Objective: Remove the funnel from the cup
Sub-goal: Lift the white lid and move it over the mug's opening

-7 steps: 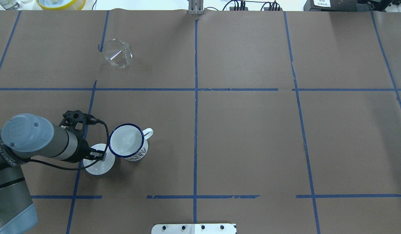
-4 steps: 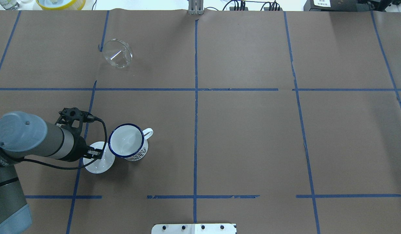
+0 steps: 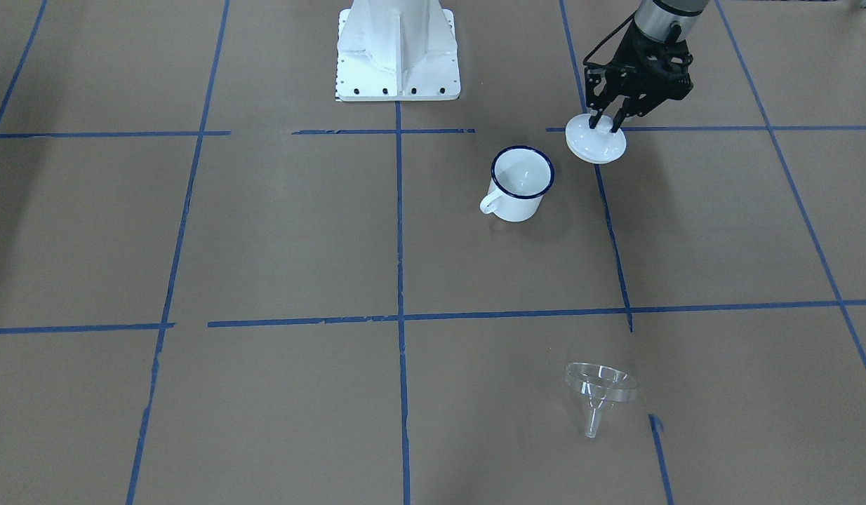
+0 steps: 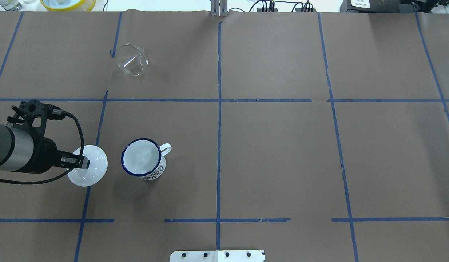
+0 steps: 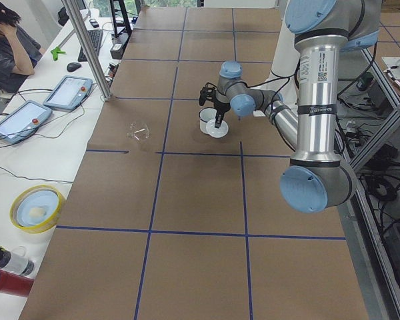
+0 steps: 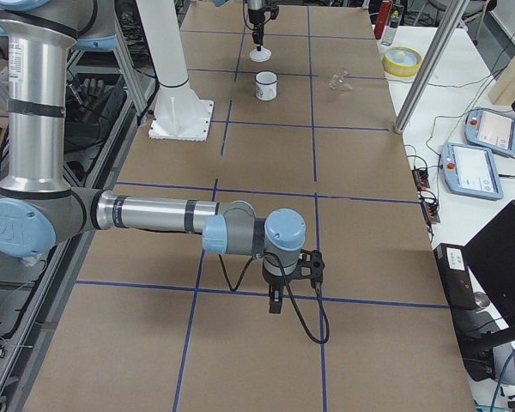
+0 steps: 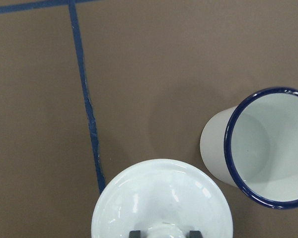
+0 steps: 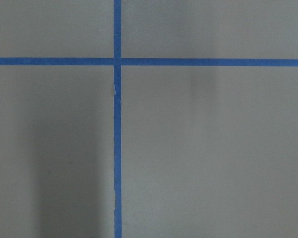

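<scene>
The clear funnel lies on its side on the brown paper, far from the cup, spout toward the operators' side. The white cup with a dark blue rim stands upright and empty. My left gripper is shut on the knob of a white domed lid and holds it to the left of the cup, apart from it. The left wrist view shows the lid and the cup side by side. My right gripper hangs far off over bare paper; I cannot tell whether it is open or shut.
The white robot base plate sits at the table's near edge. A yellow bowl stands beyond the far left corner. Tablets and an operator are past the far edge. Blue tape lines cross the paper.
My left arm has moved up with the white lid in its grip, and the lid now hangs higher above the paper. The cup and funnel have not moved.
</scene>
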`<state>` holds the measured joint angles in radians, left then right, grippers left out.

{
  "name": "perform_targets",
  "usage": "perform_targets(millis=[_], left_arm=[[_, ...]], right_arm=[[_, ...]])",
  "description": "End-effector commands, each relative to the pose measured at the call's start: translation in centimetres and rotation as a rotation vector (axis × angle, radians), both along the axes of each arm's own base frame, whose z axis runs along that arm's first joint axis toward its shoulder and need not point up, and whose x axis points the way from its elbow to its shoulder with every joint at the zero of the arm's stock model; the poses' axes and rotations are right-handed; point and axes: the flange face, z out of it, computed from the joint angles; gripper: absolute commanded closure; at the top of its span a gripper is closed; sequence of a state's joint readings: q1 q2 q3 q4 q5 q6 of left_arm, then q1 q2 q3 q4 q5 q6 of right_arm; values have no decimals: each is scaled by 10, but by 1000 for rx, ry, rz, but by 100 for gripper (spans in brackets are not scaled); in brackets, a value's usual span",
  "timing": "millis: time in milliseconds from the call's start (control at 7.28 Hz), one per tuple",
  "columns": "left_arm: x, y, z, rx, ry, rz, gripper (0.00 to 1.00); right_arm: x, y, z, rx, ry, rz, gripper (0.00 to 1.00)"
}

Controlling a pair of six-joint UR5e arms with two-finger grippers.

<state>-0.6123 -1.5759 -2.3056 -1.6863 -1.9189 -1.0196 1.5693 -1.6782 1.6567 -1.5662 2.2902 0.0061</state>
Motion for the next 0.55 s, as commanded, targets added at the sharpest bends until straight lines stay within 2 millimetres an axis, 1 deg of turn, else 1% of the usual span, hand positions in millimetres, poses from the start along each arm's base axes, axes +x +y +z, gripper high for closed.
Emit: perform_targets(millis=[0,137,275,412], left_arm=[[29,-27,-49,-29,-31,-8,100],[62,-50,-59,-44,-41,-12,100],[85,-63,-64,-53,-48,-7,100],[95,-68,-62,-60,-58,-5,100]], right_arm=[[0,0,0,0,0,0,0],[0,0,0,0,0,0,0],[0,0,0,0,0,0,0],[0,0,0,0,0,0,0]])
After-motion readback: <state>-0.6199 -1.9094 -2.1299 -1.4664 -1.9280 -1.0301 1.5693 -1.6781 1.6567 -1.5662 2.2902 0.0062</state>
